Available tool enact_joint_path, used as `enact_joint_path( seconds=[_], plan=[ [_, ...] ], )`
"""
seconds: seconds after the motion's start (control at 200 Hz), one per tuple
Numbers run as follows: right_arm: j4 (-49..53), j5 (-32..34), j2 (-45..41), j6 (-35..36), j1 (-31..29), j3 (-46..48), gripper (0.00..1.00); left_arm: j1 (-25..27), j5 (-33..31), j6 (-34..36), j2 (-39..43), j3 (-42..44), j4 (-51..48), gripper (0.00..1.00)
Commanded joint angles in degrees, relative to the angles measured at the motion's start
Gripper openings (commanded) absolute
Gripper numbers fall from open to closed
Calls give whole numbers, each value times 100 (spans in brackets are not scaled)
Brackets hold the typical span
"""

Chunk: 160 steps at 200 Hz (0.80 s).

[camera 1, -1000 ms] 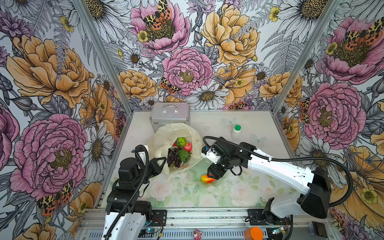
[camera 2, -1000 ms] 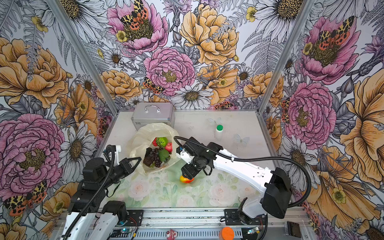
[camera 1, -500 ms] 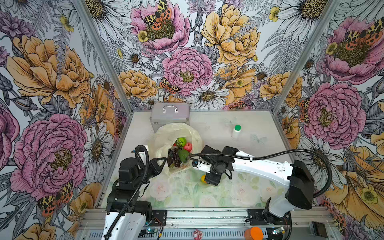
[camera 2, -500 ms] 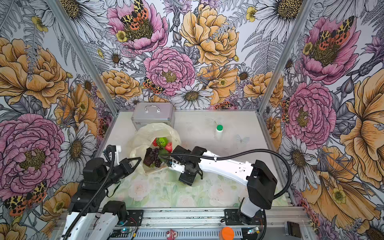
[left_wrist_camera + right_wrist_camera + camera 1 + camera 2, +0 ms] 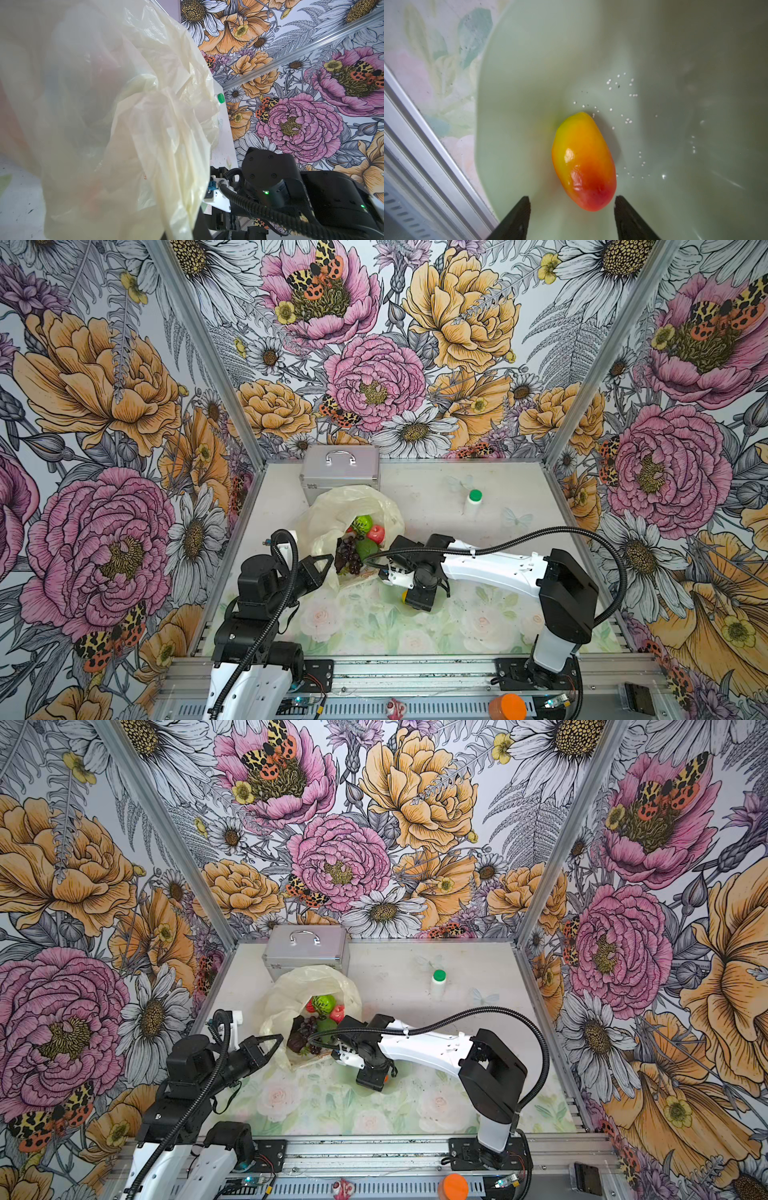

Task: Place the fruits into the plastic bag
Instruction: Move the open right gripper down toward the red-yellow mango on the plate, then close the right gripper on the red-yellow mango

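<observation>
The plastic bag (image 5: 345, 506) (image 5: 303, 986) lies open at mid-left in both top views. It holds a bumpy lime-green ball (image 5: 362, 523), a red apple (image 5: 376, 534), a dark grape bunch (image 5: 348, 556) and a green fruit (image 5: 366, 549). My left gripper (image 5: 326, 563) is shut on the bag's near edge, and the bag (image 5: 124, 124) fills much of the left wrist view and hides the jaws. A red-yellow mango (image 5: 583, 162) lies in the pale green dish (image 5: 529, 83). My right gripper (image 5: 572, 200) is open, with the mango's red end between its fingertips (image 5: 527, 202) and untouched. From above, the right gripper (image 5: 417, 599) covers most of the mango (image 5: 404, 595).
A silver metal case (image 5: 340, 468) stands behind the bag at the back wall. A white bottle with a green cap (image 5: 473, 502) stands at the back right. The metal front rail (image 5: 425, 166) runs close beside the dish. The right arm (image 5: 291, 187) lies low just right of the bag.
My right gripper has come down over the dish, and now straddles the mango that lay beneath it a second ago. The left arm and bag have not moved.
</observation>
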<state>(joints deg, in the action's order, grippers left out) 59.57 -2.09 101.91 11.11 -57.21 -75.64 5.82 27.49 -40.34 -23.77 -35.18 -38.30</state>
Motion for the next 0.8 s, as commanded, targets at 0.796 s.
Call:
enact_joint_path(
  seconds=[0.796],
  plan=[
    [-449,169,724,-476,481,-199,65,-39,-33,52,-109,37,85,0]
  ],
)
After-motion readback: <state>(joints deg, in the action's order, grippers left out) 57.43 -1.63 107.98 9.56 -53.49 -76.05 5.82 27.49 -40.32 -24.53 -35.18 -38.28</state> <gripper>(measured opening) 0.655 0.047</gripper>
